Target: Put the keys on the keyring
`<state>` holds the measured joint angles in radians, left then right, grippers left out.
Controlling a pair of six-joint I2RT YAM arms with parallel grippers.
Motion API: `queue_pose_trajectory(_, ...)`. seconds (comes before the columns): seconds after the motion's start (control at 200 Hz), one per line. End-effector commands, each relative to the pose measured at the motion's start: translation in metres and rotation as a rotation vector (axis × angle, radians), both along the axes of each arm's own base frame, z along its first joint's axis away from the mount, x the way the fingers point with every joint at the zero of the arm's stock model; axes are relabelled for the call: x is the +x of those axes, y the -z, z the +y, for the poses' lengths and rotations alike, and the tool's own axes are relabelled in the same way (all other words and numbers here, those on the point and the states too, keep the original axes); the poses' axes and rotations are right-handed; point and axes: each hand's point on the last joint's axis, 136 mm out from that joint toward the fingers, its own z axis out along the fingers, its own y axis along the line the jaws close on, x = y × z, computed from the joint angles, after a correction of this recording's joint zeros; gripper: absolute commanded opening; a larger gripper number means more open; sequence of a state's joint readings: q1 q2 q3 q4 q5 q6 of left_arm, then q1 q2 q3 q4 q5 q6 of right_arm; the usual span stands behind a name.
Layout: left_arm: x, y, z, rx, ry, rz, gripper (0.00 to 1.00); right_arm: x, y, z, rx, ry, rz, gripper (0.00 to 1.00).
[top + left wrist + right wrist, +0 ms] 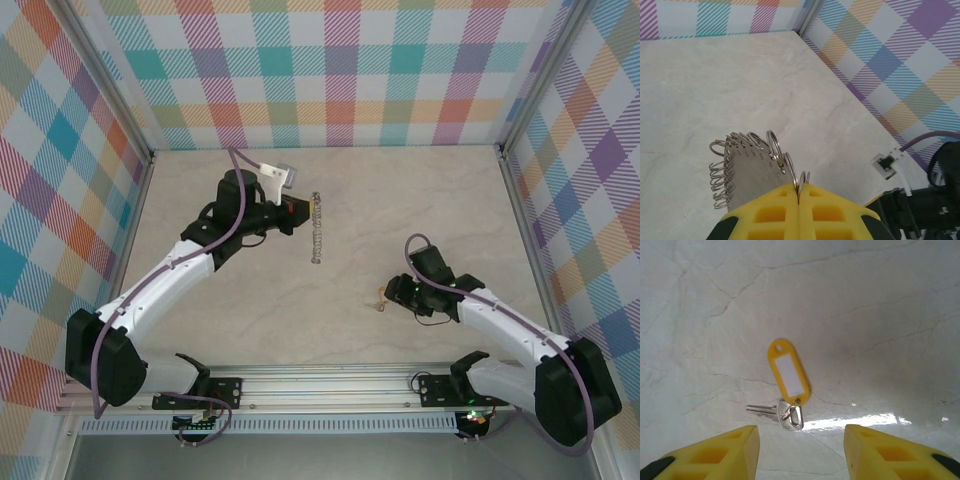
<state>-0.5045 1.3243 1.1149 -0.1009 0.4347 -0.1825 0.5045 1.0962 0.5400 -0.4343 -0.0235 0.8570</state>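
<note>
Keyring clamped in left jaws — key loose.

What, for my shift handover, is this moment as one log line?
left gripper: shut on keyring | right gripper: open over key | key: on table, yellow tag attached

The table lies open between the arms, widest at centre and far right. Left of centre, the keyring is held on edge, clamped in the left end effector. The key and yellow tag lie flat just ahead of the spread right end effector. Walls close three sides.
</note>
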Motion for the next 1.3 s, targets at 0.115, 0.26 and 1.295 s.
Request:
queue_pose_trajectory(0.115, -0.014, -0.019, -0.011, -0.033, 0.073, -0.082, 0.00, 0.012, 0.008, 0.009, -0.043, 0.053, 0.038, 0.48)
queue_pose_trajectory(0.26, -0.018, -0.019, -0.013, -0.038, 0.088, -0.090, 0.00, 0.018, 0.012, 0.019, -0.048, 0.038, 0.050, 0.46)
queue_pose_trajectory(1.295, -0.019, -0.004, -0.020, -0.027, 0.129, -0.070, 0.00, 0.024, 0.015, 0.029, -0.061, -0.008, 0.038, 0.00)
